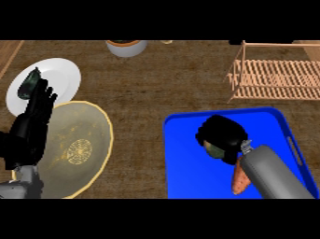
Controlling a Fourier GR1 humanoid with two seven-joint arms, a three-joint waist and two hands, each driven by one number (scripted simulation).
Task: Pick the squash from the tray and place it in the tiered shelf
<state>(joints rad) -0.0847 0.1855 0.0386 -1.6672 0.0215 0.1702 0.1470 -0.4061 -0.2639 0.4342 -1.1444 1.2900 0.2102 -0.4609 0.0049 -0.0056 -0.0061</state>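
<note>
With the right hand (221,134) curled over the greenish squash (215,151) on the blue tray (190,172), slippage may be risked during carriage to the far tiered shelf (283,79), much of it being hidden.

Colours and patterns on the brown woven-textured counter (162,84)

Bright blue rectangular tray (190,172); round yellow-olive plate (86,140) with a pale ornamental medallion; plain white round plate (62,74) carrying a dark green object (30,81); light wooden slatted tiered shelf (283,77); orange elongated vegetable (240,179); black left hand (31,126) and right hand (221,133); mottled green squash (216,150).
</note>
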